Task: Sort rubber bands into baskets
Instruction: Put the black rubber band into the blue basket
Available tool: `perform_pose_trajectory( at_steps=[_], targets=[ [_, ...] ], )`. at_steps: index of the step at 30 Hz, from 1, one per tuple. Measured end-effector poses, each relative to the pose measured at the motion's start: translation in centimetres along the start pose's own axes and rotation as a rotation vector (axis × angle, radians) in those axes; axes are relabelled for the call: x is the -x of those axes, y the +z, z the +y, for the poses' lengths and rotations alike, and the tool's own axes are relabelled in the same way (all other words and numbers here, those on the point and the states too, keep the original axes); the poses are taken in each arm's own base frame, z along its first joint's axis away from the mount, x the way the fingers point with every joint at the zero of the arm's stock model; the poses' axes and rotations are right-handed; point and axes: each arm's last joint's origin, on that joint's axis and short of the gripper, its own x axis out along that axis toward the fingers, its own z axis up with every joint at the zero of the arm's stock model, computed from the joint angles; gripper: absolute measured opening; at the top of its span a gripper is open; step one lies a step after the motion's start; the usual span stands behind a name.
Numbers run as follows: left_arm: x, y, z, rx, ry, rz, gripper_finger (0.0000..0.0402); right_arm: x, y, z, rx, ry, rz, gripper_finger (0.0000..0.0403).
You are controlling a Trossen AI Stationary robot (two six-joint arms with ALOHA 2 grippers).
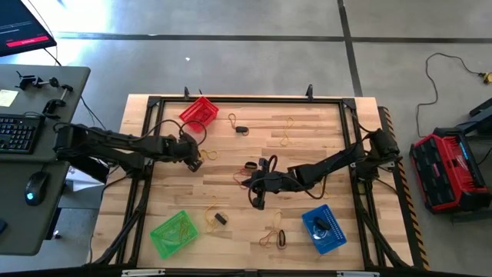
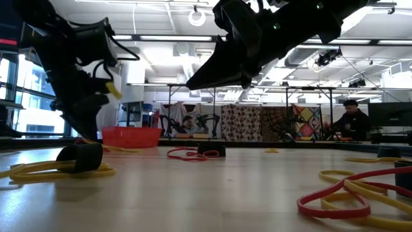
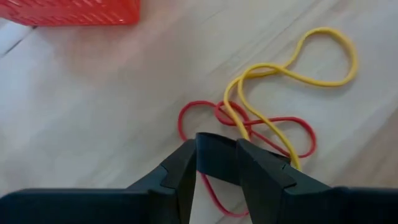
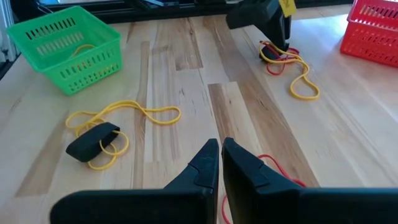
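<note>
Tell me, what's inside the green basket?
Yellow rubber bands lie inside the green basket. From the right arm's camera its near wall hides part of the floor, so more could lie there.

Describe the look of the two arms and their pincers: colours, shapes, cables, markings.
Both arms are dark, jointed links with loose black cables looping along them. The left pincer has two matte black, wedge-shaped fingers with flat inner faces; a small yellow tag shows on its body in the right wrist view. The right pincer has the same black tapered fingers on a wide black base. No lettering is readable.
</note>
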Motion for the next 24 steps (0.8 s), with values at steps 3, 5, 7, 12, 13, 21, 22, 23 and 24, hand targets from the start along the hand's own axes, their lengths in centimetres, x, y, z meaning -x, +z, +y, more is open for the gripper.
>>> perform_pose_trajectory(
  at_steps=[3, 5, 7, 12, 13, 21, 22, 23, 24],
  targets=[
    [-0.2, -0.1, 0.0, 0.001, 0.029, 0.005, 0.0107, 0.0, 0.0, 0.0, -0.002, 0.001, -0.004, 0.0010],
    [-0.4, -0.2, 0.2, 0.007, 0.054, 0.025, 0.0107, 0.0, 0.0, 0.0, -0.004, 0.002, -0.005, 0.0010],
    [-0.6, -0.4, 0.3, 0.003, 0.073, 0.045, 0.0107, 0.0, 0.0, 0.0, -0.019, 0.002, -0.005, 0.0010],
    [-1.3, -0.3, 0.2, -0.042, 0.088, 0.062, 0.0107, 0.0, 0.0, 0.0, -0.021, 0.002, -0.005, 0.0010],
    [-1.4, -0.3, 0.2, -0.052, 0.088, 0.062, 0.0106, 0.0, 0.0, 0.0, -0.020, 0.002, -0.005, 0.0010],
    [-2.5, -0.3, -0.4, -0.149, 0.086, 0.092, 0.0096, 0.0, 0.0, 0.0, -0.020, 0.002, -0.005, 0.0010],
    [-2.5, -0.3, -0.4, -0.165, 0.085, 0.097, 0.0088, 0.0, 0.1, 0.0, -0.020, 0.002, -0.006, 0.0010],
    [-2.5, -0.4, -0.4, -0.185, 0.080, 0.100, 0.0078, 0.0, 0.0, 0.0, -0.020, 0.002, -0.005, 0.0010],
    [-2.4, -0.4, -0.5, -0.202, 0.076, 0.100, 0.0066, 0.0, 0.0, 0.0, -0.020, 0.002, -0.005, 0.0010]
  ],
)
